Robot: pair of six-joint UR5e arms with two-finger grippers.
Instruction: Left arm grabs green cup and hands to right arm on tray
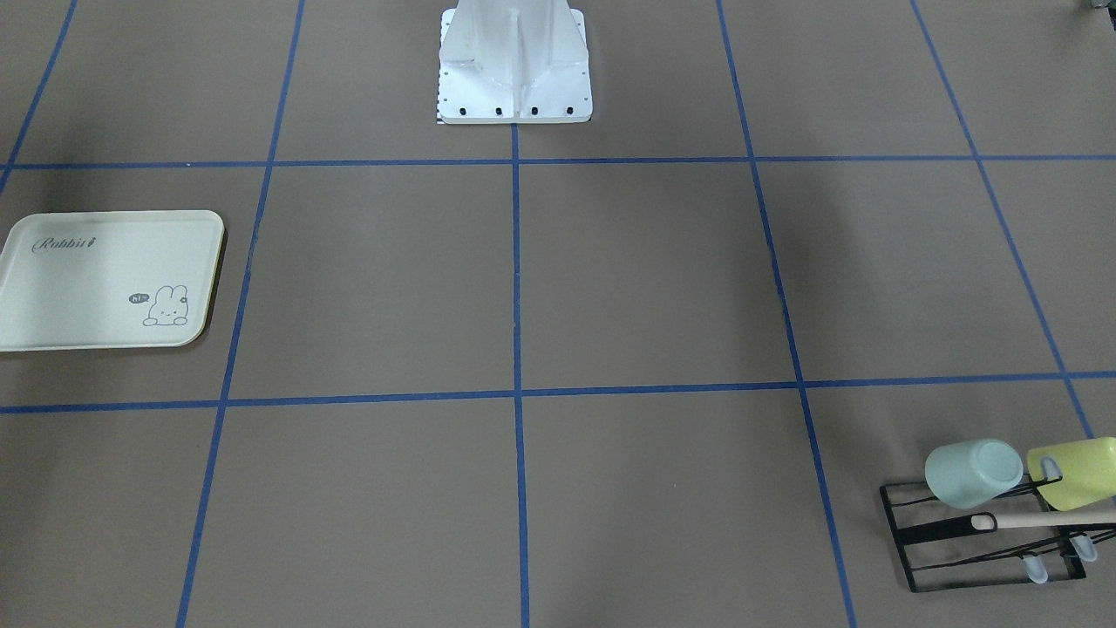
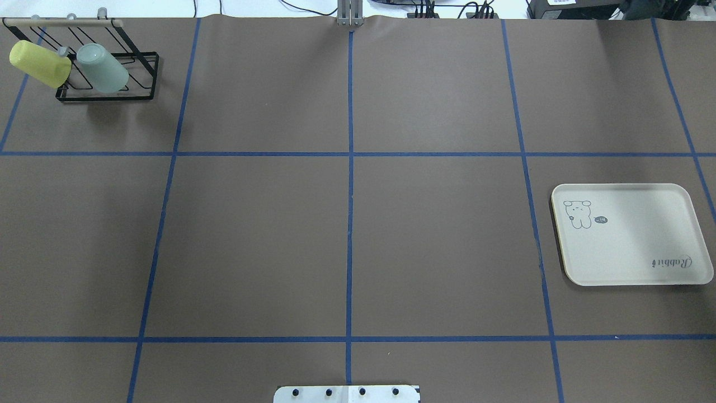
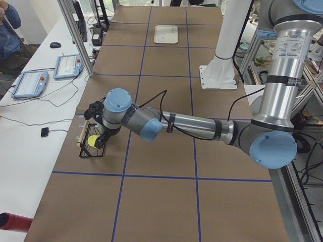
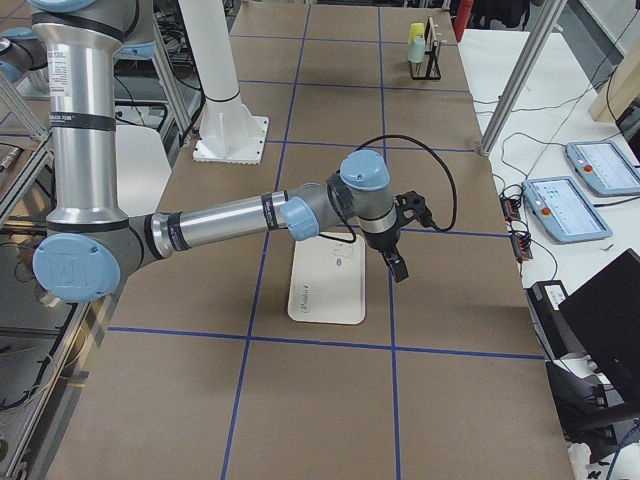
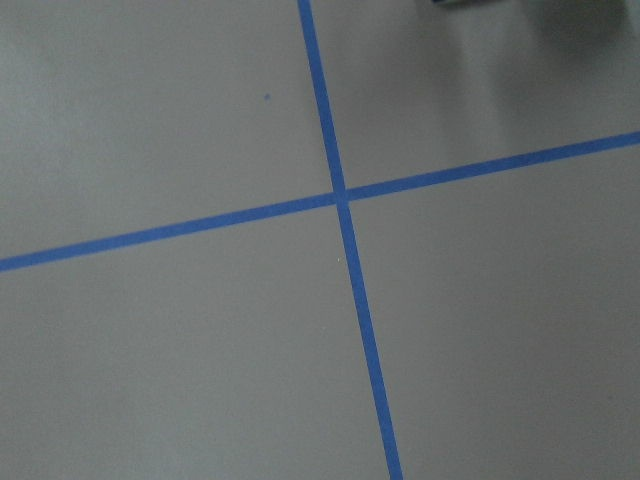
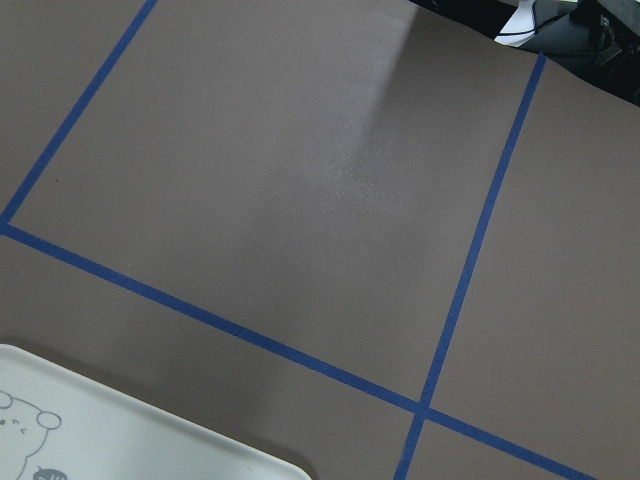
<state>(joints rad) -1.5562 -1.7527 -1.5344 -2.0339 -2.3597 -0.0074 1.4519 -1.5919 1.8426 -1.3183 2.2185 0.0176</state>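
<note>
The pale mint-green cup [image 1: 972, 471] hangs tilted on a black wire rack [image 1: 985, 541] at the table's far left corner, beside a yellow-green cup [image 1: 1077, 471]. The green cup also shows in the overhead view [image 2: 102, 68]. In the exterior left view my left gripper [image 3: 103, 136] hangs over the rack and hides the green cup; it is open. The cream Rabbit tray [image 2: 632, 235] lies empty on the right. In the exterior right view my right gripper [image 4: 397, 267] hangs by the tray's [image 4: 325, 285] far edge; it is open.
Neither arm shows in the overhead or front views. The white robot base [image 1: 514, 65] stands at the table's near middle edge. Blue tape lines grid the brown table. A side bench holds tablets [image 3: 30, 83], with an operator [image 3: 7, 20] beside it.
</note>
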